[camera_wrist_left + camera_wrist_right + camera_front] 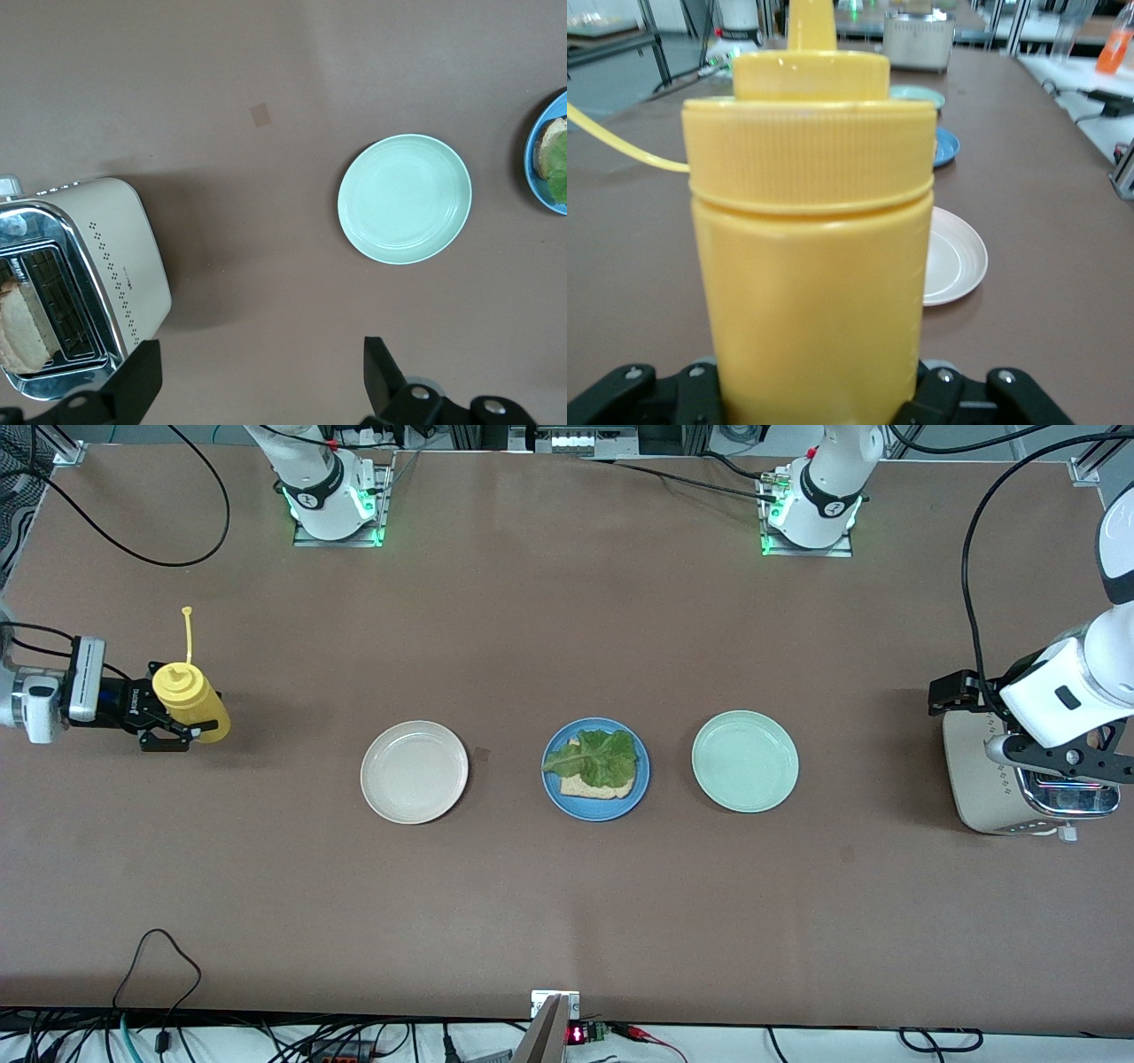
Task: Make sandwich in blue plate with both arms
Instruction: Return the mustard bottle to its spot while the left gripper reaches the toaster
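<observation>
We see the right pincer (177, 731) pinching a yellow sauce bottle (190, 698); the left pincer (257, 385) hovers spread over the toaster (84, 274). The blue plate (595, 802) holds bread (592, 786) and lettuce (598, 757). Next, we judge, the toast (22, 328) needs lifting out.

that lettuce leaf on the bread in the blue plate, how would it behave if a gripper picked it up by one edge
The lettuce leaf looks thin and ruffled, so it would probably flop and droop, not stay flat. It seems light, lying loose on the bread slice in the blue plate, so a nudge might slide it off. Its frilly edges could tear under a hard pinch.
</observation>
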